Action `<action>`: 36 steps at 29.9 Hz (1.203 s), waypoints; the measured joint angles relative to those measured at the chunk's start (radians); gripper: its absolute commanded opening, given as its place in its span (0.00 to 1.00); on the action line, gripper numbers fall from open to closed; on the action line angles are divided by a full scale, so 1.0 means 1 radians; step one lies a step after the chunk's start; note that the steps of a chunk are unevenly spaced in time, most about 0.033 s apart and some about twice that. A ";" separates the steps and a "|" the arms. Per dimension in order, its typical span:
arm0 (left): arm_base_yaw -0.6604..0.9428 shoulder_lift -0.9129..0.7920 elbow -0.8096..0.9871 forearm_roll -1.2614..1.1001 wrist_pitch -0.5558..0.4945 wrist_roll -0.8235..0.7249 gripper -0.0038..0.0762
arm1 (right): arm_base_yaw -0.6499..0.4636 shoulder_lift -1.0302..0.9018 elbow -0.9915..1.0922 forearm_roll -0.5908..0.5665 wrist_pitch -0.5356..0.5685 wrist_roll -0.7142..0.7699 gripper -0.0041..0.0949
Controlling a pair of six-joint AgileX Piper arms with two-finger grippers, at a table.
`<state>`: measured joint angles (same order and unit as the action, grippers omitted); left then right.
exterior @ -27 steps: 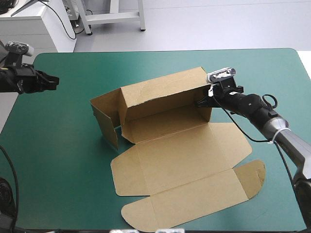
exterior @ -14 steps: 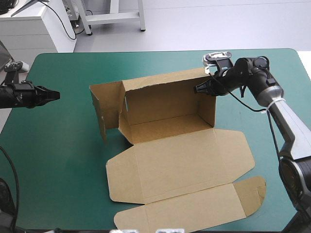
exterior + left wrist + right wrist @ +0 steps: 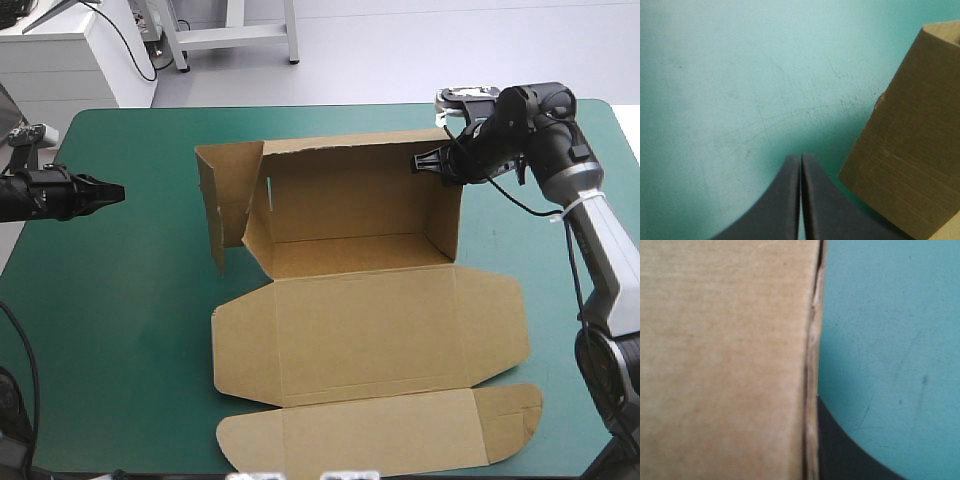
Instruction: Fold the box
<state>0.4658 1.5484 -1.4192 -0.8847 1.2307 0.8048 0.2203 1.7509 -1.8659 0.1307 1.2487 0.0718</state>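
Right hand (image 3: 422, 160) is clamped on the brown box (image 3: 360, 320) at the right corner of its far wall; left hand (image 3: 112, 190), closed and empty, hovers left of it. Box sits mid-way on the surface (image 3: 120, 320), near panels flat. Board judged light, stiff, best gripped at wall edges.

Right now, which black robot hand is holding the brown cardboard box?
The right hand, shut on the box's far-right wall; the left hand hangs shut, clear of it.
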 measured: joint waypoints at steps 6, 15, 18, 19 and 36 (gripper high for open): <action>0.000 0.000 0.000 -0.003 0.000 -0.003 0.04 | 0.000 -0.008 0.024 0.018 -0.002 0.021 0.03; 0.000 0.000 0.000 -0.006 0.000 -0.003 0.04 | 0.000 -0.061 0.145 0.009 0.000 0.021 0.03; 0.000 0.000 0.000 -0.006 0.000 -0.003 0.04 | 0.000 -0.063 0.145 -0.006 0.000 0.020 0.03; 0.000 0.000 0.000 -0.006 0.000 -0.003 0.04 | 0.000 -0.062 0.145 -0.011 0.000 0.020 0.03; 0.000 0.000 0.000 -0.006 0.000 -0.004 0.04 | -0.001 0.118 0.130 -0.069 -0.169 -0.006 0.05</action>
<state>0.4658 1.5484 -1.4192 -0.8909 1.2307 0.8006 0.2196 1.8690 -1.7363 0.0619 1.0800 0.0653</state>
